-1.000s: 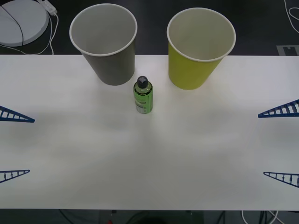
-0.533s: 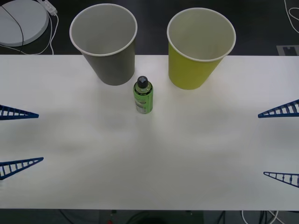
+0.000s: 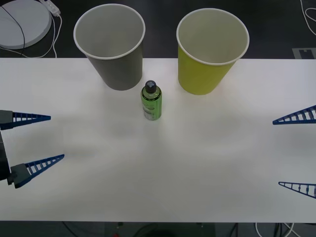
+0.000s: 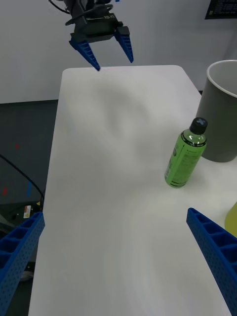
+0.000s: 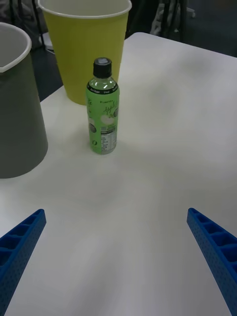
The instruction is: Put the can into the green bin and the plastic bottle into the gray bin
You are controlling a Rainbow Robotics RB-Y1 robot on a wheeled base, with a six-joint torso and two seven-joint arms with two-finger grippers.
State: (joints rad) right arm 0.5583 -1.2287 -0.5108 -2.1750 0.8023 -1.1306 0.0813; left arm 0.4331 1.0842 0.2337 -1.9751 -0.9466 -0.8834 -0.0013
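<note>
On the white surface (image 3: 158, 173), the plastic bottle (image 3: 151, 100) is found upright, cap on, set between and just in front of the gray bin (image 3: 110, 45) and the green bin (image 3: 211, 50) — touching neither. Both bins are seen open-mouthed and upright at the far edge, presumably so items can be dropped in from above. No can is seen on the surface. The left end effector (image 3: 35, 139) is held released over the left side, fingers spread wide and aimed toward the bottle — judged an approach for a grasp. The right end effector (image 3: 297, 151) is parked released at the right edge.
</note>
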